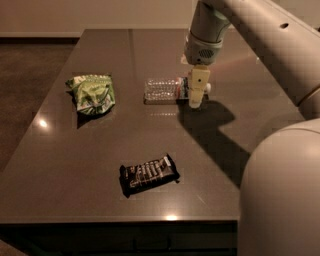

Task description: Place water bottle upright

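Dim, warm light falls on a dark brown glossy desk (75,200) that fills most of the view, with a pale wall (100,15) behind its far edge and darker floor (20,80) off to the left. Toward the far middle of the desk lies the small clear ribbed plastic water bottle (161,90). It rests on its side, base pointing left and neck, with its red-white-blue label band, pointing right. The cream-coloured end effector (196,99) hangs from the robot's pale arm (250,30), which comes in from the far right. It points straight down at the bottle's neck end, covering part of the label, and the white cap (207,87) peeks out just to its right. Whether the end effector is open, closed or gripping the bottle cannot be told. The arm's dark shadow (215,135) spreads to the near right of the bottle. Well to the left lies a crumpled green snack bag (91,94). Toward the near edge, well apart from both, lies a black candy bar wrapper (148,173) with pale lettering. A large pale rounded robot body (280,200) fills the near right corner.
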